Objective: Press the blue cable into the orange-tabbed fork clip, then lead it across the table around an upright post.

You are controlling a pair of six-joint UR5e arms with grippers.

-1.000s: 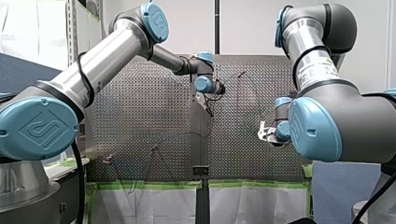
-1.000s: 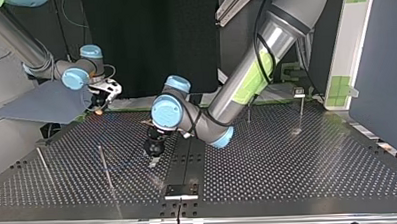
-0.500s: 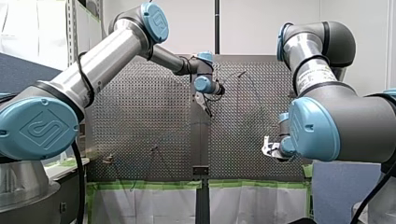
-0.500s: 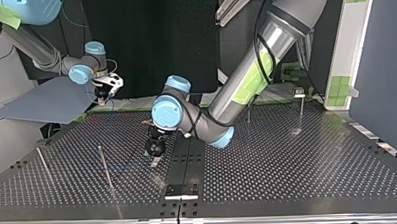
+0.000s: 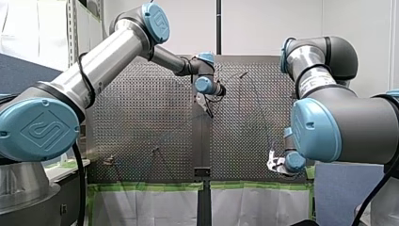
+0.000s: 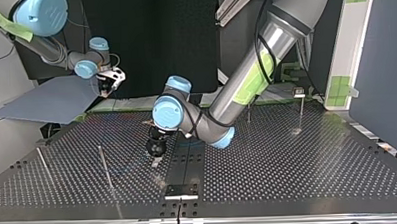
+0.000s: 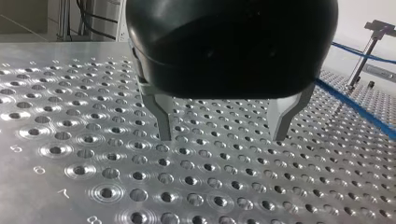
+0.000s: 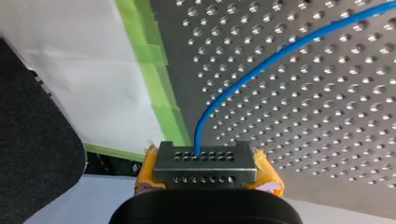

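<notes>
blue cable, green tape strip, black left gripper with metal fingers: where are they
blue cable (image 8: 252,70), right wrist view, middle of its curve
green tape strip (image 8: 152,56), right wrist view, middle of the strip
black left gripper with metal fingers (image 7: 222,136), left wrist view, midway between its fingertips

My front camera sat behind and above my shoulders, looking out over the perforated table (image 5: 141,117). The top camera faced me from across it, low, near plate height. Both took in the table's middle and my left gripper (image 5: 205,104). The left wrist camera looked along its fingers (image 7: 159,112), very near the holes. The right wrist camera watched, I think, the table's green-taped edge (image 8: 159,79). Both wrist cameras caught the blue cable (image 8: 261,65).
</notes>
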